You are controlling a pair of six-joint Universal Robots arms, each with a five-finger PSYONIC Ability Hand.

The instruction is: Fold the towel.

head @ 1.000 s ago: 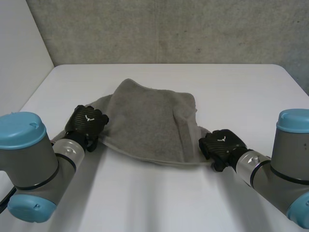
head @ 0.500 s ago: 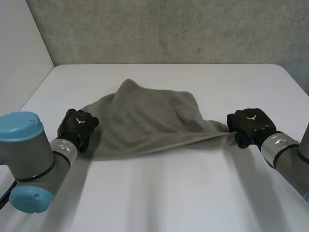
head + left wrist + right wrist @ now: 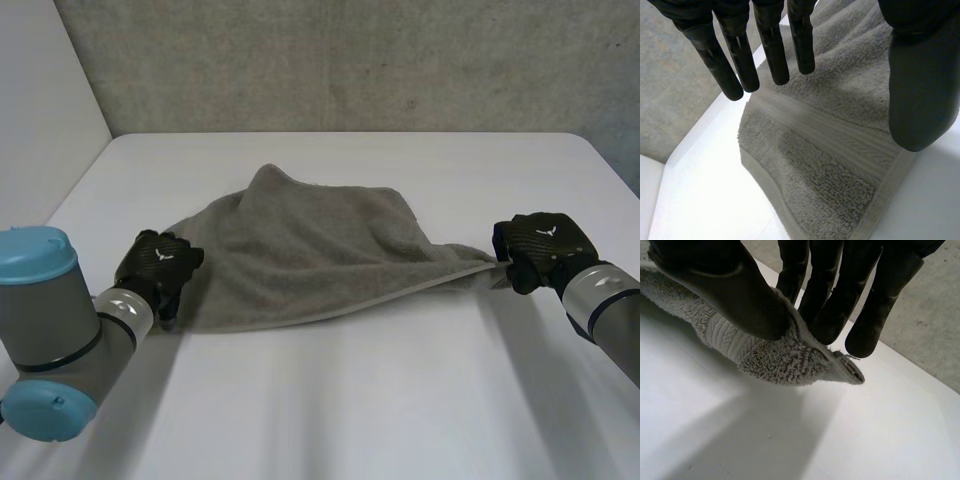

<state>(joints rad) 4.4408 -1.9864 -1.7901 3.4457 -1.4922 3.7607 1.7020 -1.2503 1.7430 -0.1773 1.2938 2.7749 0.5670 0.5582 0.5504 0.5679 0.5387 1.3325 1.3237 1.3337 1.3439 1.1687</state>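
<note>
Your right hand, pinching a corner of the towel, has pulled toward the right edge of the table, stretching it out for folding. Your left hand hangs open over the opposite end.

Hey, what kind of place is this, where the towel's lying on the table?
Probably a robotics lab or test room: a bare white table, a plain concrete wall behind it, and two robot arms at a grey towel.
</note>
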